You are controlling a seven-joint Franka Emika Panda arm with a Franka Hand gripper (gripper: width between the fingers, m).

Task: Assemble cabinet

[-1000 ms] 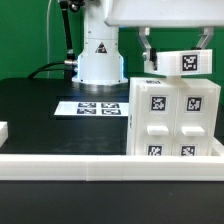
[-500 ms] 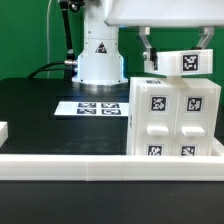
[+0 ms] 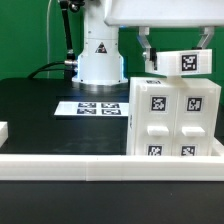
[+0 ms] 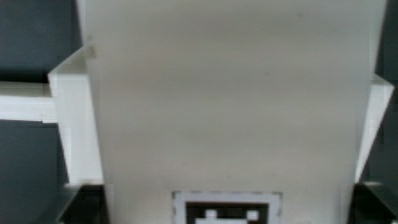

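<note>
- While nothing visibly moves over the last second, the cabinet stands at the right of the exterior view, upright on the black table, with two tagged door fronts facing the camera.
- This stillness reads as a pause rather than progress: the tagged block hangs tilted just over the cabinet's top, at the frame's upper right, and does not look seated.
- In the wrist view the same block fills most of the picture as a blurred pale slab, with the cabinet showing behind it. Whether the two touch cannot be told.
- The gripper comes straight down from the upper edge, one dark finger at each end of the block, so it appears to pinch the block between them.
- The marker board lies flat at centre frame, right up to the cabinet's left side, before the arm's base.
- A white rail runs across the lower frame.
</note>
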